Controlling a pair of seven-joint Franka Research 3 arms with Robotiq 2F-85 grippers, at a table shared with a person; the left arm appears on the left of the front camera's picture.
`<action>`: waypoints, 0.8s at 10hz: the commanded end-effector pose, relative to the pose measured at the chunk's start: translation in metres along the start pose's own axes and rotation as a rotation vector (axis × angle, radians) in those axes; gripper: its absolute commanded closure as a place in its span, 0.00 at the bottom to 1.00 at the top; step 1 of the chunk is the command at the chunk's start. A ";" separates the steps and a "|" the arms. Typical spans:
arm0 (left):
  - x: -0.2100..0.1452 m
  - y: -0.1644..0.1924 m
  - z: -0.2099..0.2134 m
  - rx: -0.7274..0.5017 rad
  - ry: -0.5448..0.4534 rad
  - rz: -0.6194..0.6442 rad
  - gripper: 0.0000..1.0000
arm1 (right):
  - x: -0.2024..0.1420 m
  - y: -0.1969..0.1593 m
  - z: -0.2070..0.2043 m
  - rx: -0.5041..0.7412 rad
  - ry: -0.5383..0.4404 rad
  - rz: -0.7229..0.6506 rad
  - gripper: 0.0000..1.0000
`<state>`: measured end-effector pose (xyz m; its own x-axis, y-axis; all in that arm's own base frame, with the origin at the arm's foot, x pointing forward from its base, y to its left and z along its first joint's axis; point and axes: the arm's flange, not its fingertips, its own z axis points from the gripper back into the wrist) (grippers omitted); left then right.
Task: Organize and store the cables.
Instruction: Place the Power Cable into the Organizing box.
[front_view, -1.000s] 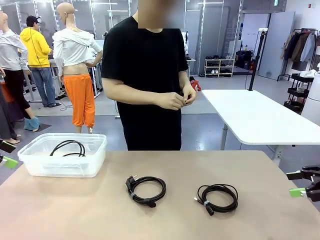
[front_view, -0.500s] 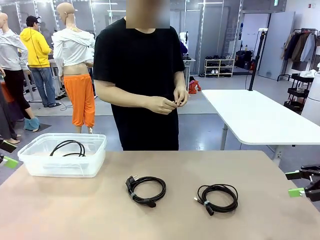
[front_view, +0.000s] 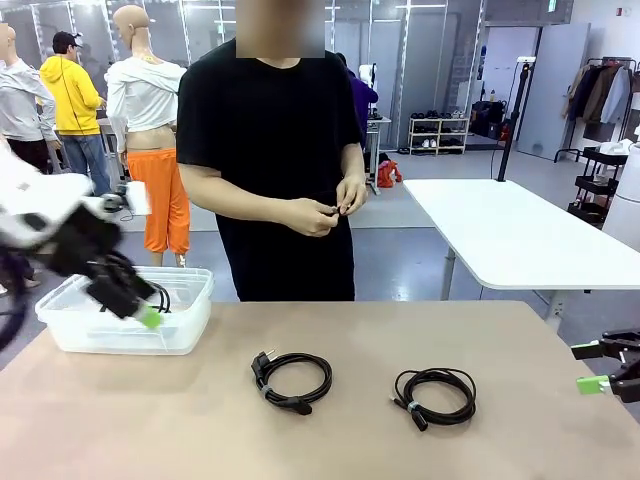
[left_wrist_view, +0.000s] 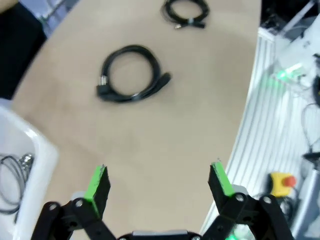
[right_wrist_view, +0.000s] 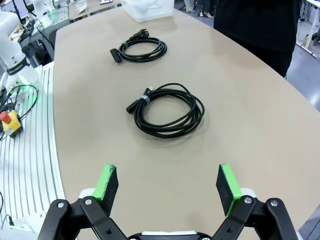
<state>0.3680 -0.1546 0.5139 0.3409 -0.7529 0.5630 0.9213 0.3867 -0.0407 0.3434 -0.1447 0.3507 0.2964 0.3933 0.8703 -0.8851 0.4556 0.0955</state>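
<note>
Two coiled black cables lie on the tan table: one with a plug at the middle (front_view: 292, 380) (left_wrist_view: 131, 74) (right_wrist_view: 141, 49), one to its right (front_view: 435, 396) (left_wrist_view: 186, 12) (right_wrist_view: 170, 110). A third cable (front_view: 165, 297) (left_wrist_view: 12, 175) rests in the clear plastic bin (front_view: 185, 330) (left_wrist_view: 30, 145) (right_wrist_view: 147, 9) at the left. My left gripper (front_view: 135, 300) (left_wrist_view: 159, 182), motion-blurred, hangs open over the bin's near side and holds nothing. My right gripper (front_view: 590, 367) (right_wrist_view: 167, 182) stands open at the table's right edge, short of the right cable.
A person in a black shirt stands at the far side with both hands (front_view: 335, 210) together at waist height, away from the table. A white table (front_view: 510, 235) stands behind at the right. Bare tabletop surrounds both cables.
My left arm has swung in from the left edge to above the bin. The person has shifted slightly left. The cables and my right arm have not moved.
</note>
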 end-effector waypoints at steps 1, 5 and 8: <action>0.046 -0.008 -0.045 0.072 0.077 0.078 0.00 | 0.002 -0.002 -0.001 -0.018 0.001 -0.014 0.00; 0.079 -0.053 -0.123 0.082 0.171 0.007 0.00 | 0.002 -0.002 -0.001 -0.018 0.001 -0.014 0.00; 0.073 -0.053 -0.110 0.060 0.119 0.046 0.00 | 0.002 -0.002 -0.001 -0.018 0.001 -0.014 0.00</action>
<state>0.3673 -0.2918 0.4618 0.4054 -0.7984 0.4453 0.8916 0.4528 0.0000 0.3433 -0.1450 0.3507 0.2971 0.3936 0.8699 -0.8846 0.4565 0.0955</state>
